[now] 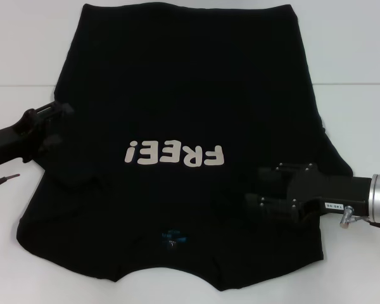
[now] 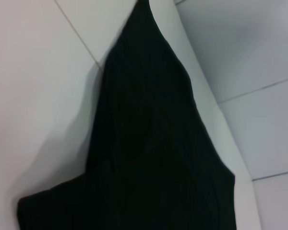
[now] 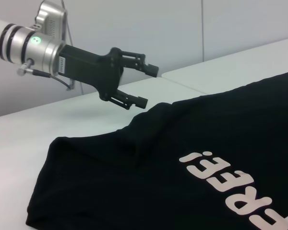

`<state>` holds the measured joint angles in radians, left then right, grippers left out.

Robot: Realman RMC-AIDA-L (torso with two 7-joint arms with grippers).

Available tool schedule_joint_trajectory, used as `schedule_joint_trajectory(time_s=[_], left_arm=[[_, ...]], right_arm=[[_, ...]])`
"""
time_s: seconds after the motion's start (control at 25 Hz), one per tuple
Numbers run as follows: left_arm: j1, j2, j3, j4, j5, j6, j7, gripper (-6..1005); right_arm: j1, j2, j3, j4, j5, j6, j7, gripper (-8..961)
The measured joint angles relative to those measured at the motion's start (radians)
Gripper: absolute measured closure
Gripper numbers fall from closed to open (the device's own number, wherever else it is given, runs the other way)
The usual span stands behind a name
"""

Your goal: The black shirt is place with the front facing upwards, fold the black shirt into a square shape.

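The black shirt (image 1: 196, 95) is spread front-up on the white table (image 1: 354, 50), flanked by the left gripper (image 3: 145, 86), fingers parted, and the right gripper (image 1: 256, 185), also parted.

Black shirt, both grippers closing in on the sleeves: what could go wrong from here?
1. The left gripper hangs open just off the black shirt, above its edge; it may close on air or catch only the top layer.
2. The right gripper sits over the cloth near the white lettering; dragging could bunch the chest.
3. The left-side fabric is already rumpled, so the fold may come out skewed.
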<state>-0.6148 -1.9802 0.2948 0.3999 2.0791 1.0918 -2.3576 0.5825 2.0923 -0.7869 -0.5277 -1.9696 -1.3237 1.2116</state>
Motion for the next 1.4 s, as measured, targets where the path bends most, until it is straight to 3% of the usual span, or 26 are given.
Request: schedule_joint_trajectory(time_s=[0.48,1.4], left_arm=[[0.062,0.016,0.009,0.008,0.006,-0.067,0.0,149],[0.057,0.005,0.09,0.002,0.021,-0.141,0.003,150]], right_arm=[[0.003,0.0,0.0,0.0,0.0,0.0,-0.002,290],[-0.002,0.0,0.0,0.0,0.0,-0.002,-0.004,293]])
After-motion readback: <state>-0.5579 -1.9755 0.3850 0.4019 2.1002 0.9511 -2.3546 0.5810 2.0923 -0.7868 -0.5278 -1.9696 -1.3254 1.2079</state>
